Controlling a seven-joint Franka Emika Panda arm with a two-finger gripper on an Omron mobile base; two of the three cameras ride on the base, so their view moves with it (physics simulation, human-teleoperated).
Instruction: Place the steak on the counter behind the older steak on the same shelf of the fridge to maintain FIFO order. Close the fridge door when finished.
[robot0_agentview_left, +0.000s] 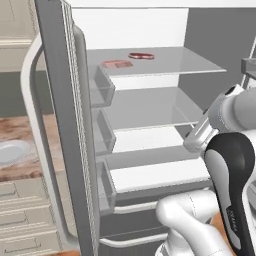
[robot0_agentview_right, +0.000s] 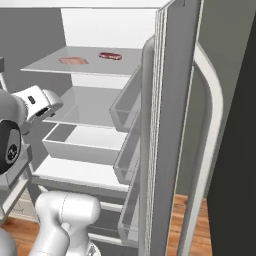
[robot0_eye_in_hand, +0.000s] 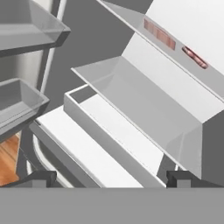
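**Steak sits behind older cut on top fridge shelf, doors open**

Steak (robot0_agentview_left: 141, 56), a small dark red oval with a pale rim, lies flat on the top shelf (robot0_agentview_left: 195, 64) of the open fridge (robot0_agentview_left: 225, 30), set further back than the older steak (robot0_agentview_left: 117, 64), a paler pink-tan rectangular slab nearer the shelf's front edge. The two cuts lie near each other but apart. From the right base view the same pair shows on the same board, the red steak (robot0_agentview_right: 110, 56) to the right of and slightly behind the older steak (robot0_agentview_right: 73, 61).

Both fridge doors stand open. The left door (robot0_agentview_left: 60, 125) swings out toward the camera with its long white handle (robot0_agentview_left: 31, 125) and clear door bins (robot0_agentview_left: 102, 87); the right door (robot0_agentview_right: 175, 125) shows edge-on in the right base view. Below the top shelf are a second shelf and a pale drawer (robot0_agentview_right: 85, 142).

The white arm (robot0_agentview_left: 230, 165) rises in front of the lower fridge, its wrist held out before the middle shelves. In the hand view the gripper (robot0_eye_in_hand: 107, 178) points at the fridge interior, its two dark fingertips (robot0_eye_in_hand: 41, 178) wide apart near opposite sides of the frame, with nothing between them.

Left of the fridge, the marbled counter (robot0_agentview_left: 45, 130) carries a pale round plate (robot0_agentview_left: 12, 151).
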